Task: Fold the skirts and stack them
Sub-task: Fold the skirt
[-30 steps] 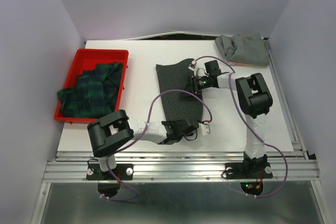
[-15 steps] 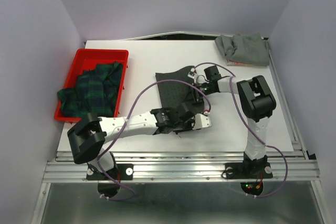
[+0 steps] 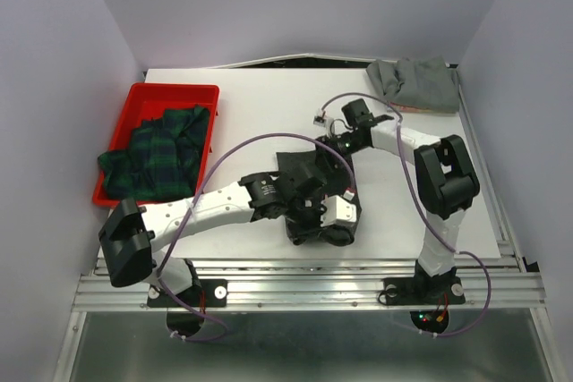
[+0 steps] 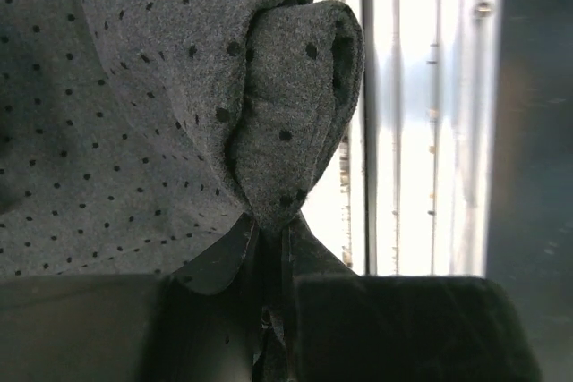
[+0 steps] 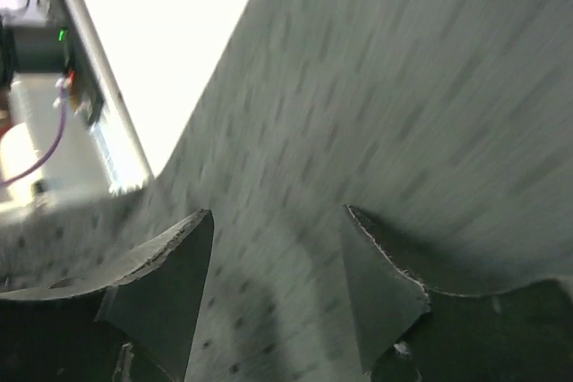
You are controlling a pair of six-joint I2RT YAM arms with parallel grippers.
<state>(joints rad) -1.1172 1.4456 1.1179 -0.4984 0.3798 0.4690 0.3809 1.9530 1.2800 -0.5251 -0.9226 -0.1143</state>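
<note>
Left hand [image 4: 269,232] pinches dotted skirt [image 4: 134,131] fold; right hand [image 5: 276,217] parted, holding nothing, blurred.

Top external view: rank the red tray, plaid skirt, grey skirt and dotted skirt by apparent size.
1. red tray
2. plaid skirt
3. grey skirt and dotted skirt: look alike; the dotted one is bunched and partly hidden, so unranked.

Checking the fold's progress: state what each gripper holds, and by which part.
Left gripper pinches a bunched fold of the dotted skirt; right gripper stands open over it, holding nothing.
</note>
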